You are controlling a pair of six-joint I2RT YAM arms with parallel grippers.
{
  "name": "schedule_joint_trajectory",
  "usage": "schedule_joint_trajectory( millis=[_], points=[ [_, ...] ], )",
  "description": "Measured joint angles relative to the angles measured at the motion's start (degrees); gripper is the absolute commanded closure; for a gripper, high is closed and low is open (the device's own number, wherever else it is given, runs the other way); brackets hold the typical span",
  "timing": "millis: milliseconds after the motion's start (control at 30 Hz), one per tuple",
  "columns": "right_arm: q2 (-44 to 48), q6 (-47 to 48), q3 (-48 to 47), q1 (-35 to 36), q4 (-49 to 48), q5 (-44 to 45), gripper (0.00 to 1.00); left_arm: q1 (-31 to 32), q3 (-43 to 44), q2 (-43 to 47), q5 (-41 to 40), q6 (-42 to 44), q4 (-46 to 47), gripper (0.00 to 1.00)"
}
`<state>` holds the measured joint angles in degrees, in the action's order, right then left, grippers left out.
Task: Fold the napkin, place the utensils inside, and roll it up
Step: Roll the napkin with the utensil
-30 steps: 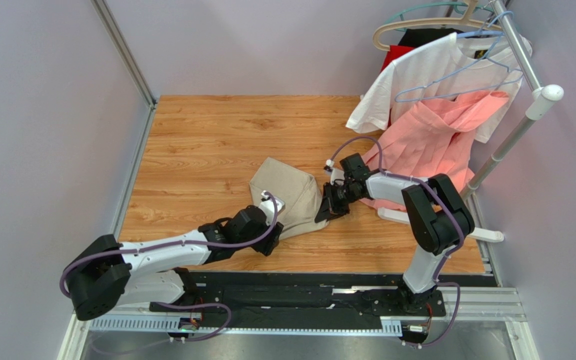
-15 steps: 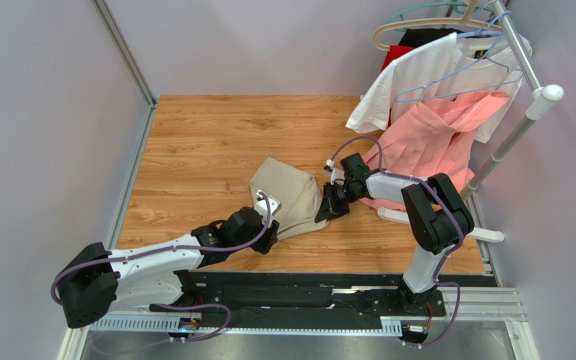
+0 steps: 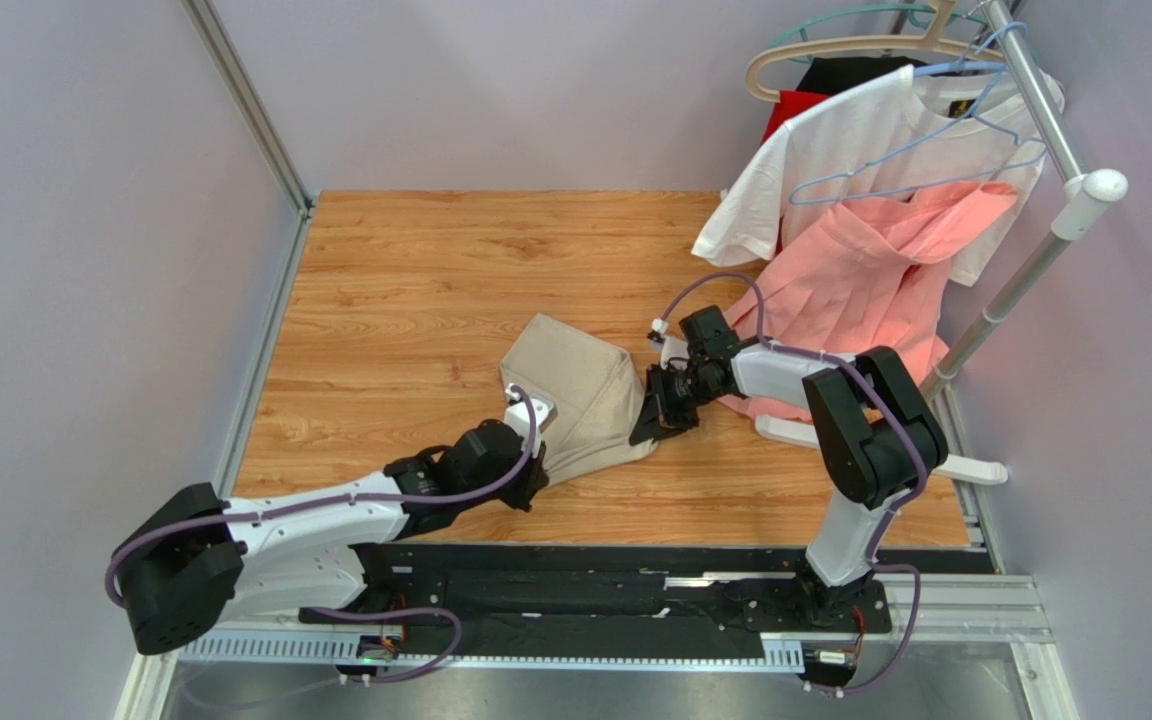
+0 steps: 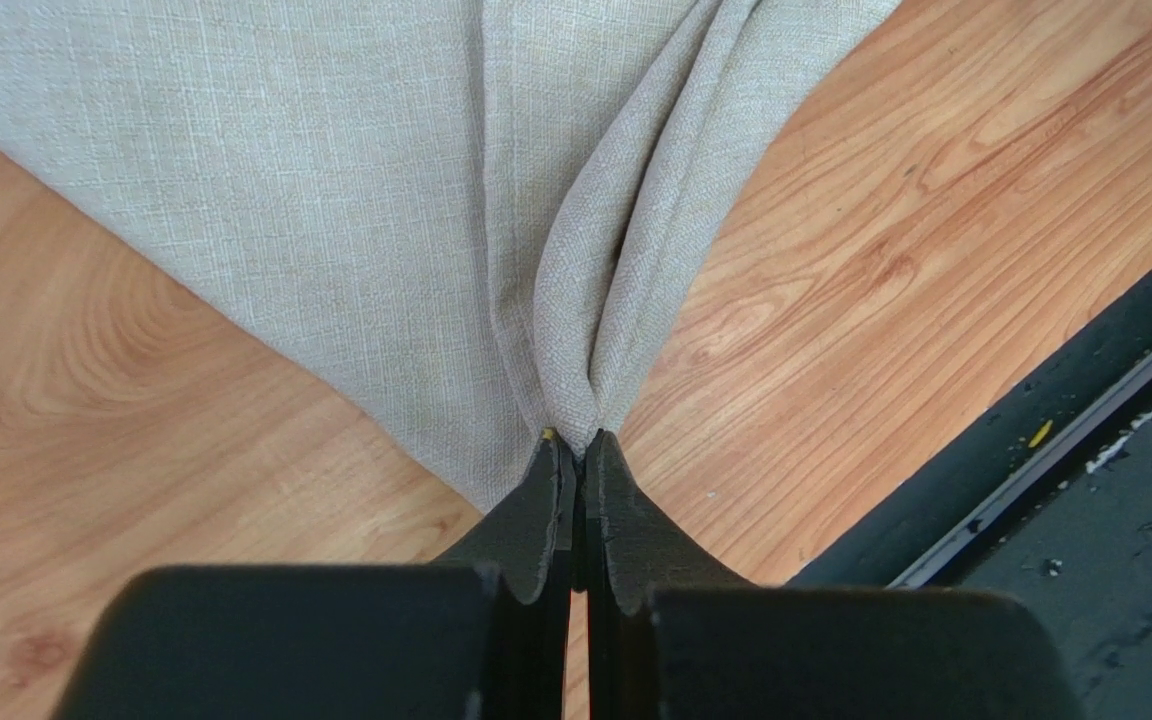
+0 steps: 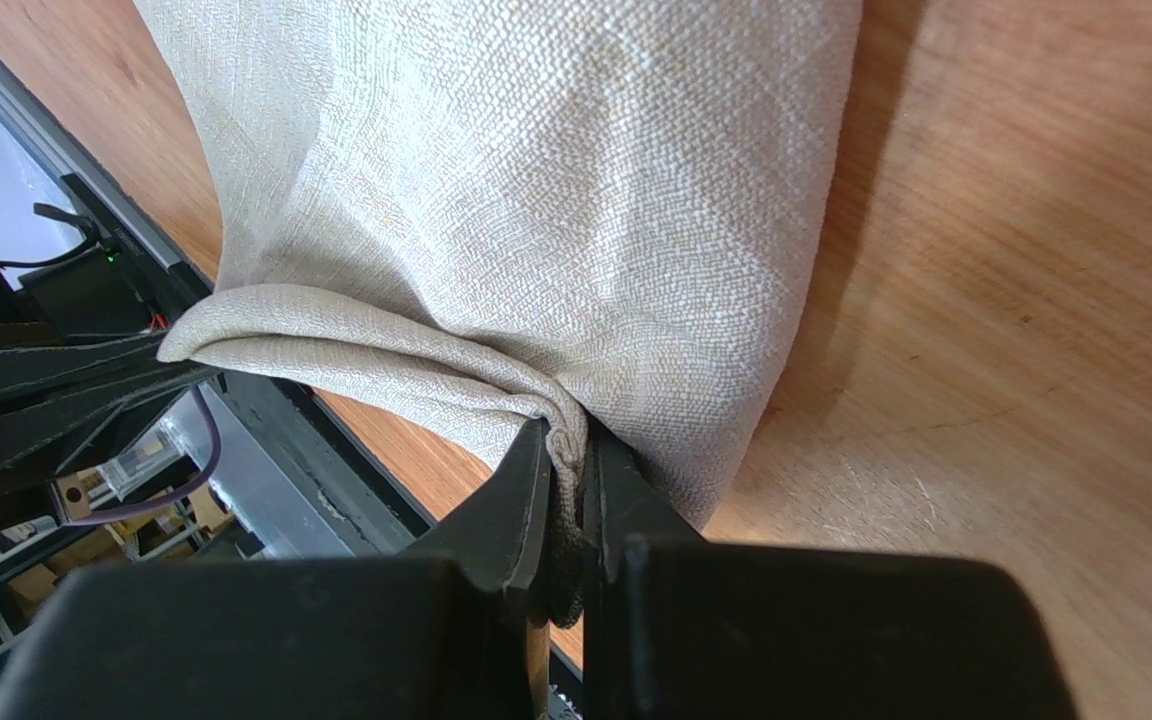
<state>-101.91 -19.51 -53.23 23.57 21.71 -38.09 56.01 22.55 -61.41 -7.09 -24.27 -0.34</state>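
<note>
Napkin: we count one napkin [image 3: 579, 390], folded over on the wooden table [image 3: 402, 285] between the two arms.
Left gripper: we see the left gripper [image 4: 582, 444] pinched onto the napkin's near corner fold.
Right gripper: the right gripper [image 5: 570, 438] is clamped on a gathered edge of the napkin.
Around: we count four garments, a white T-shirt [image 3: 838, 150] and a pink, a red and a black garment [image 3: 875, 270], on a rack [image 3: 1021, 278] behind the right arm.

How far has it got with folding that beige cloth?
Partway. The napkin lies folded over on the table, with its near edge gathered. In hand: the left fingers and right fingers each pinch a gathered edge of it, shut. Left to do: flatten the fold, add utensils (none in view), then roll.
</note>
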Motion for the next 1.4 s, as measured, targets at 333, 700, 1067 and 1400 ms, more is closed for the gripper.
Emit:
schedule_joint_trajectory(
  millis=[333,700,1067,1400],
  points=[
    [0.7,0.1,-0.5,0.0,1.4,1.6,1.0,-4.2,-0.2,-9.6,9.4,-7.8,5.1,1.0],
    [2.0,0.2,-0.5,-0.2,2.3,4.9,0.94,-12.2,-2.3,-13.0,21.7,-14.3,12.4,1.0],
    [8.6,-0.2,-1.5,-2.2,5.4,8.4,0.38,-17.8,0.0,-19.8,33.0,-18.4,14.0,1.0],
    [29.4,-5.4,7.7,-6.3,-0.5,15.3,0.37,-21.9,0.5,-25.4,42.0,-20.9,17.6,1.0]
  ],
)
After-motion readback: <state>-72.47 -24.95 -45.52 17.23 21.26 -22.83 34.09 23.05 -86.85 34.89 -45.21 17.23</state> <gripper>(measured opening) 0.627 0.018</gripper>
